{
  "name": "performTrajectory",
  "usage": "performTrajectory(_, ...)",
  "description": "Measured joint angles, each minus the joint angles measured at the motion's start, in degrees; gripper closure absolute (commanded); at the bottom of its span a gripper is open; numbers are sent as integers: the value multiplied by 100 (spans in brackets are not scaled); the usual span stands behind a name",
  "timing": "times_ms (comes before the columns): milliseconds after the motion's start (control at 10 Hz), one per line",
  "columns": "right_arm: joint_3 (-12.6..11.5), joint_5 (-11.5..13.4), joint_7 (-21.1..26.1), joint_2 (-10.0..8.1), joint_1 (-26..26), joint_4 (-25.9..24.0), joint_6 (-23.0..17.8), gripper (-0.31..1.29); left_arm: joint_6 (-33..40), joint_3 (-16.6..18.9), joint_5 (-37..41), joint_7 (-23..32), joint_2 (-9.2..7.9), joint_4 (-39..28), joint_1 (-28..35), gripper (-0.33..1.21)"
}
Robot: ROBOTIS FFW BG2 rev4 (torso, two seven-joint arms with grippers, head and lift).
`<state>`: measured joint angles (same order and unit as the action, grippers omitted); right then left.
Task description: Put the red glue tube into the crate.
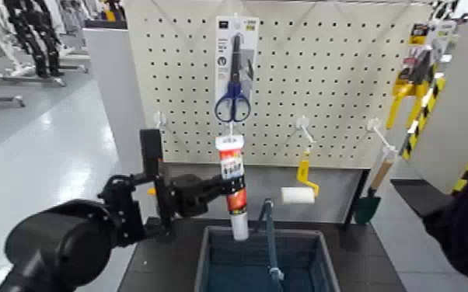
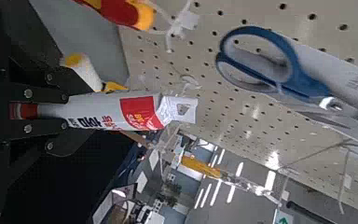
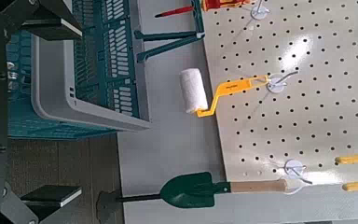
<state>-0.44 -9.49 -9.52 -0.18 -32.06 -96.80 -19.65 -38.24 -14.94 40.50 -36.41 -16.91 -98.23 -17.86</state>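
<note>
The red glue tube (image 1: 232,180) stands upright in front of the pegboard, wide white end up and nozzle down, just above the far left rim of the crate (image 1: 206,260). My left gripper (image 1: 223,189) reaches in from the left and is shut on the tube's middle. In the left wrist view the tube (image 2: 121,112) sticks out from between the black fingers (image 2: 39,93). The crate is dark blue-grey with a raised bar handle (image 1: 270,237). My right gripper (image 3: 61,103) is open and empty, off to the right of the crate (image 3: 84,89).
The pegboard (image 1: 323,70) holds packaged blue scissors (image 1: 233,97), a yellow-handled paint roller (image 1: 299,190), a green trowel (image 1: 368,206) and yellow tools (image 1: 408,85) at the right. A red-and-yellow screwdriver (image 2: 121,11) hangs near the tube. My right arm (image 1: 462,221) is a dark shape at the right edge.
</note>
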Motion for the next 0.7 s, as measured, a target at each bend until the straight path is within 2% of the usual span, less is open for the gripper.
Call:
performTrajectory(500,14,-18,-6,0,-1,4,8,13,-177,-66,-467,-654,51,650,166,119)
performTrajectory(700,18,-21,-6,0,3,4,16,13,-209,-24,-848,-993,151,948,168,119)
